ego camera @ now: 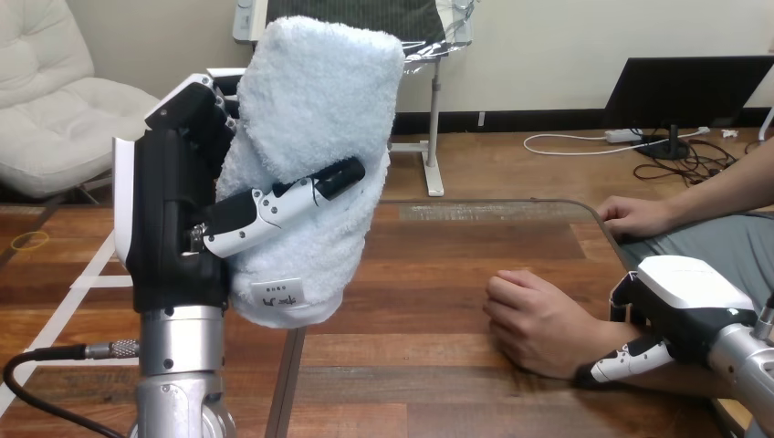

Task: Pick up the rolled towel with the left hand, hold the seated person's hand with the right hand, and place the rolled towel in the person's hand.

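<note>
Head view: the rolled towel, pale blue and fluffy, stands nearly upright in the air at the view's left, lifted clear of the table. A small white label shows near its lower end. The left hand grips the towel from the left side: its thumb lies curled across the front of the roll and presses into the pile, while its fingers wrap round the back at the upper left. The silver left forearm rises from the bottom edge straight below that hand.

Right of the towel and well apart from it, the person's hand near the table's middle rests on the wood, back upward, with its fingers curled loosely under. It holds nothing. The right hand sits on the wrist of that hand, its white back shell upward. Its thumb lies against the near side of the wrist and its dark fingers bend down over the far side, so it clasps the wrist. The right forearm comes in from the lower right corner.

Farther back, the person's hand at the view's right rests loosely curled on the person's grey-clad leg, just beyond the table's edge.
</note>
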Tool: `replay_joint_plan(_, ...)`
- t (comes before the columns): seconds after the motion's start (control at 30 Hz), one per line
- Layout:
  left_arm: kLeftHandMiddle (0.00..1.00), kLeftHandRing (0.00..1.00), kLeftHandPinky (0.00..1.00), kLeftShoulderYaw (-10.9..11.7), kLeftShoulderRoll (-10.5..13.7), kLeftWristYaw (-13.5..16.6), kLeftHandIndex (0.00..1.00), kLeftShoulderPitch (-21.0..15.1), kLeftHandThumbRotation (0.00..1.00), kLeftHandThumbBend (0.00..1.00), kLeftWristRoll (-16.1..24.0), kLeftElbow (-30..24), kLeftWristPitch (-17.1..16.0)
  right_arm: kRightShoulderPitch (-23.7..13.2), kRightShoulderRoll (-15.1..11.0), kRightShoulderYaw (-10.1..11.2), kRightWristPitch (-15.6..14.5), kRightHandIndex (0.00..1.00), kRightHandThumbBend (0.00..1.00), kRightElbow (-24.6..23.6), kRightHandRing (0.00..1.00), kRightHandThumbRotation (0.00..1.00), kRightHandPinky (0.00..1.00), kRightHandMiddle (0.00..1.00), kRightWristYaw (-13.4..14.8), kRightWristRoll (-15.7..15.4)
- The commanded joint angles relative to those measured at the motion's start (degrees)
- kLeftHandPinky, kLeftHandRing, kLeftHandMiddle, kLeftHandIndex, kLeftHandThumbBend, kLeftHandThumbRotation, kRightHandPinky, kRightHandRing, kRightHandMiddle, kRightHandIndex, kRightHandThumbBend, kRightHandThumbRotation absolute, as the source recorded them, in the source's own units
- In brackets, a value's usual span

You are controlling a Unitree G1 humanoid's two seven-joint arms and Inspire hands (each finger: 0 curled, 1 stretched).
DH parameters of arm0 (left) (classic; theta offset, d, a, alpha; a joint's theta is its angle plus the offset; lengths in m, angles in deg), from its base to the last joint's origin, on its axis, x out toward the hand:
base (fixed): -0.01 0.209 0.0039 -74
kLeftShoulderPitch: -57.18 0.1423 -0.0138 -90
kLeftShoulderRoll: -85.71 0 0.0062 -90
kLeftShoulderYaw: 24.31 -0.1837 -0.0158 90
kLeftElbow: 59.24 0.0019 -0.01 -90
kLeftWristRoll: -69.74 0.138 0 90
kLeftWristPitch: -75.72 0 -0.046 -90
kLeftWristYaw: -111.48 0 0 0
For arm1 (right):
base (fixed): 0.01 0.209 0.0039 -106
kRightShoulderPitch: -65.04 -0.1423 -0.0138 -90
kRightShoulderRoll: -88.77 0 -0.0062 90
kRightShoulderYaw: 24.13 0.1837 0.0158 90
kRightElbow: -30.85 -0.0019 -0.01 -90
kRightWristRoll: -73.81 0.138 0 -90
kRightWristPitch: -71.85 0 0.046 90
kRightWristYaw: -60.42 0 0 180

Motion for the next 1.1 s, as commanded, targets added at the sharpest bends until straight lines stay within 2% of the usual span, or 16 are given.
replay_joint_plan(0.0,0.26,0.19,0.13,0.46,-0.23,-0.02,0.36,-3.73,0.0,0.54,-0.86,-2.36,-1.87,0.5,3.47,-1.78,-0.45,0.45,0.99,0.82,0.33,0.57,0.25,0.41,-2.75,1.9)
replay_joint_plan(0.27,0.26,0.19,0.14,0.39,-0.38,0.2,0.36,-3.55,0.0,0.54,-0.62,-2.5,-1.76,0.68,3.05,-1.65,-2.13,0.57,1.0,-0.69,0.45,0.56,0.35,0.54,-6.29,3.33)
replay_joint_plan(0.4,0.26,0.19,0.14,0.41,-0.34,0.07,0.36,-3.56,0.0,0.54,-0.83,-2.37,-1.99,0.76,2.95,-1.19,-3.55,0.66,1.0,-1.7,0.56,0.53,0.43,0.64,-9.27,4.69)
replay_joint_plan(0.67,0.26,0.19,0.14,0.67,-0.05,-0.05,0.36,-3.74,0.0,0.54,-0.77,-1.46,-3.15,1.02,2.44,-0.56,-5.68,0.76,1.0,-3.95,0.69,0.46,0.55,0.75,-14.01,6.91)
replay_joint_plan(1.07,0.26,0.19,0.14,0.64,-0.28,-0.11,0.37,-3.65,0.0,0.54,-1.19,-1.47,-3.11,1.2,1.85,0.96,-6.66,0.84,0.95,-5.62,0.78,0.36,0.6,0.84,-19.48,10.38)
